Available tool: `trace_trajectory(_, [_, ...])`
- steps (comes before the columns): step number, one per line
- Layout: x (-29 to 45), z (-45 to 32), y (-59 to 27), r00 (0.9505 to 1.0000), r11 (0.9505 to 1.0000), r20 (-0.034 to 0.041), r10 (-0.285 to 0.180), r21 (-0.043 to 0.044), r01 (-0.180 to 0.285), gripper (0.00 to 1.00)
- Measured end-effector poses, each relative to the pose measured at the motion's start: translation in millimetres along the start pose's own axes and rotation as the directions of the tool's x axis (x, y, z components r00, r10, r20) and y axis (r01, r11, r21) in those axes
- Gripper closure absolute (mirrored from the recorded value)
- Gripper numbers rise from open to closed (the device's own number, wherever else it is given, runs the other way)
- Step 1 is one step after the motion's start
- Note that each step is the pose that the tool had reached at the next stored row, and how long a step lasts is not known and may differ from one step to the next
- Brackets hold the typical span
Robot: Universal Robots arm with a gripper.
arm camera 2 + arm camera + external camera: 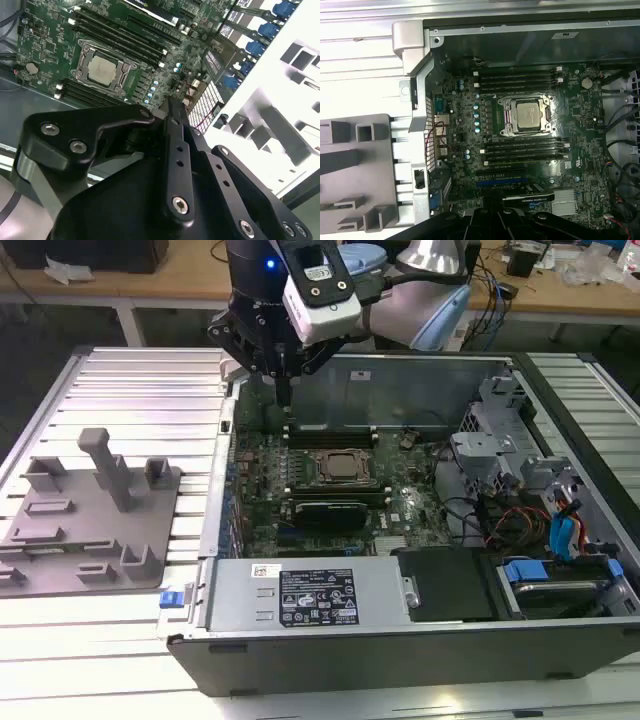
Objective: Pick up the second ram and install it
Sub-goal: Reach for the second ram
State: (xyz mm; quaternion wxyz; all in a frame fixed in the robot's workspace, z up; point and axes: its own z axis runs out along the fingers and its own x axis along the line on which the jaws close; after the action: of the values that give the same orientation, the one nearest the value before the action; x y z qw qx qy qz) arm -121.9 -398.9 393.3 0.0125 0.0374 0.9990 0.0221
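Bright light from above in the exterior view, with strong white glare on the ribbed tabletop (pixel 100 640) near the front. Dark and shadowy deep inside the computer case (pixel 420 390). Burnt out to plain white around the grey tray (pixel 285 132) in the second wrist view. Same white glare beside the case in the first wrist view, with a dim green board (pixel 580 120).

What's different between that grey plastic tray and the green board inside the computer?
The grey tray lies outside the case on the slatted table; the green motherboard sits inside it. The tray is plain, with upright posts and slots; the motherboard is crowded with chips and sockets. Both lie flat.
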Motion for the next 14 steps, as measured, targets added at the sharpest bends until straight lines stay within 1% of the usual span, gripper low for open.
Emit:
trace_trajectory(5, [0.1, 0.0, 0.0, 1.0, 1.0, 0.0, 0.0, 0.0, 0.0, 0.92])
trace_trajectory(6, [1.4, 0.0, -0.1, 1.0, 1.0, 0.0, 0.0, 0.0001, 0.0, 0.92])
trace_trajectory(7, [3.0, 0.0, -0.2, 1.0, 1.0, 0.0, 0.0, 0.0, 0.0, 0.92])
trace_trajectory(10, [12.7, -0.1, -0.9, 1.0, 1.0, 0.0, 0.0, -0.0001, 0.0, 0.92])
trace_trajectory(14, [20.7, 0.0, -1.6, 1.0, 1.0, 0.0, 0.0, 0.0, 0.0, 0.92])
